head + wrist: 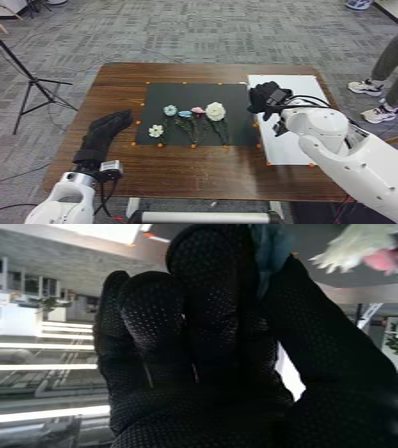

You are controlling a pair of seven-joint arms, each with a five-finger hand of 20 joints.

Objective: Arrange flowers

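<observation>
my right robot hand (pixel 266 97): over the left edge of the white sheet, nearer its far end; thumb and fingers drawn together, opening nearly closed on a blue bloom (pixel 271 249).
blue bloom: between thumb and forefinger, petals showing; i take it as pinched. its stem is hidden, so i cannot tell which way its long axis runs against the white sheet.
white sheet (pixel 289 150): under and to the right of me, long side running away from my body. i judge the coming move turns on this: stem laid along that side.
white rose (pixel 215 111): on the black mat (pixel 178 92), left of the white sheet, the nearest loose flower to it; head away from me, stem trailing back, roughly along the sheet's length.
pink bloom (pixel 197 110): just beside the rose, farther left of the sheet.
two pale blue blooms (pixel 185 114): farther left again.
small white flower (pixel 156 131): leftmost from the sheet.
left robot hand (pixel 108 132): well left of the sheet over the desk (pixel 195 175), fingers extended, holding nothing; mine is nearer the sheet.
</observation>
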